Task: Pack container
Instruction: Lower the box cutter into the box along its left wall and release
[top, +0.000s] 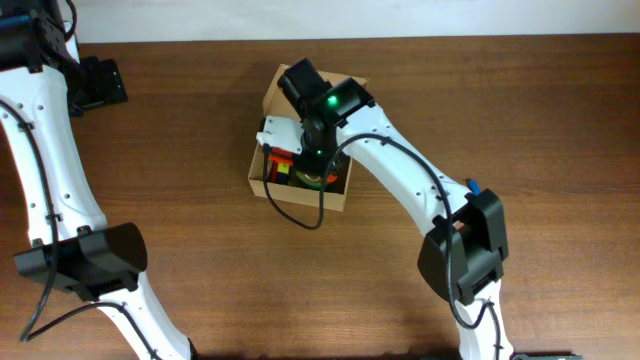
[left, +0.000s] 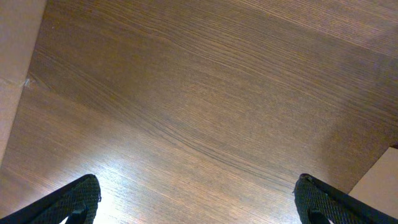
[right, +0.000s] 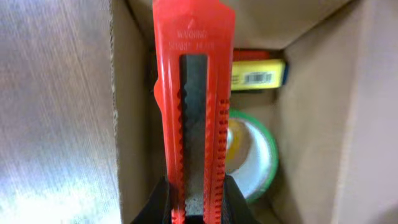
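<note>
The container (top: 257, 172) is a tan cardboard box, open, at the table's middle, with its flap lid (top: 281, 82) folded back. My right gripper (top: 300, 150) hangs over its opening, shut on a red utility knife (right: 194, 93) that extends roughly level across the container (right: 311, 124). Inside lie a green tape roll (right: 261, 152) and a yellow item with a barcode (right: 258, 74). Red and green contents (top: 283, 168) show from overhead. My left gripper (left: 199, 202) is open and empty above bare wood; from overhead it sits at the far left back (top: 100, 82).
The wooden table (top: 180, 140) surrounds the box. A small blue object (top: 473, 186) peeks out beside the right arm. Tan cardboard (left: 15, 68) shows at the left edge of the left wrist view, and another piece (left: 379, 180) at its lower right corner.
</note>
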